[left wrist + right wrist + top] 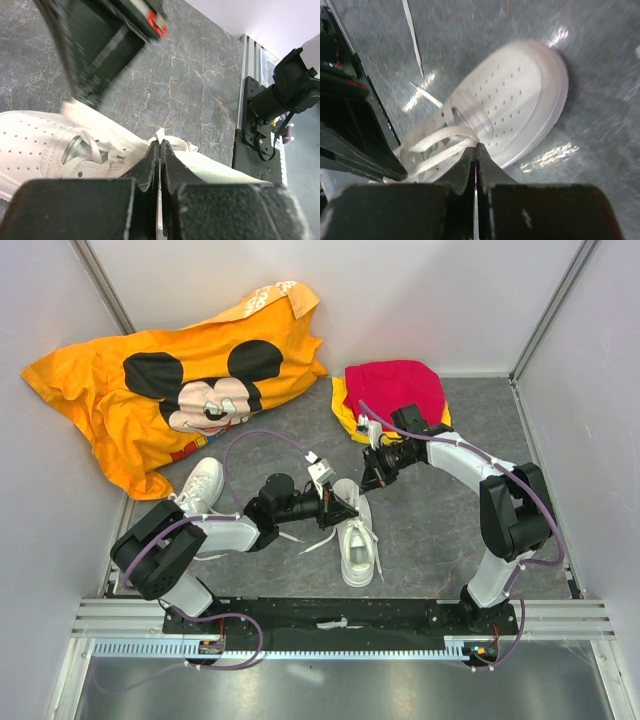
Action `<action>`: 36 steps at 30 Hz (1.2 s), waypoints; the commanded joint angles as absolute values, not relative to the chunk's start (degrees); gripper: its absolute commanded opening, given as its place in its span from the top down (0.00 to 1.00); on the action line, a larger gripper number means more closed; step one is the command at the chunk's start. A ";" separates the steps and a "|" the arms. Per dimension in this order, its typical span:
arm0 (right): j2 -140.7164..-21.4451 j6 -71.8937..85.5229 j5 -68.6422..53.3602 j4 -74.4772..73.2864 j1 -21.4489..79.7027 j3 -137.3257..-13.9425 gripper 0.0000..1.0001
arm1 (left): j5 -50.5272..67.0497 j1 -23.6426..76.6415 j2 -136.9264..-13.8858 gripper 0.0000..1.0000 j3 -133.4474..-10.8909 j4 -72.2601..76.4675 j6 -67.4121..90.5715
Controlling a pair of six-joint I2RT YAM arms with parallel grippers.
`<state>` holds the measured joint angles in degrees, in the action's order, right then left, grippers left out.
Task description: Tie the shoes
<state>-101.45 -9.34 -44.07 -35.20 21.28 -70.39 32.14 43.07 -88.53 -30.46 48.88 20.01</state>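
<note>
- Tying under way, judged at the first-knot stage: both arms meet over the centre sneaker (357, 545), which lies on the table (430, 530) just ahead of the arm bases
- Second sneaker (200, 485): well apart at left, beside the left arm, untouched
- Left gripper (159, 145): fingers closed, a strand of the laces (440, 136) pinched at the tips
- Right gripper (476, 148): fingers closed, a strand running into the tips; view blurred
- Next move, judged: release and regrasp with the right gripper, sneaker kept flat
</note>
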 commanded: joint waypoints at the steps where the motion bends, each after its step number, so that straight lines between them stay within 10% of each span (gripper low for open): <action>1: -101.42 -6.42 -45.52 -31.20 23.37 -76.54 1.00 | 33.22 42.71 -86.92 0.99 -31.73 49.48 17.32; 5: -101.86 -6.33 -47.72 -33.12 26.80 -78.39 0.96 | 33.05 42.63 -86.92 0.99 -31.64 49.13 17.23; 8: -102.04 -8.16 -47.47 -37.76 26.90 -80.41 0.59 | 32.52 42.54 -86.49 0.99 -31.64 48.52 17.14; 11: -100.90 -10.19 -45.36 -41.47 25.49 -80.95 0.42 | 32.08 42.45 -86.13 0.98 -31.11 48.34 17.40; 36: -100.64 -8.61 -53.08 -48.78 22.59 -74.18 0.57 | 32.78 41.75 -86.13 0.98 -30.59 48.16 17.31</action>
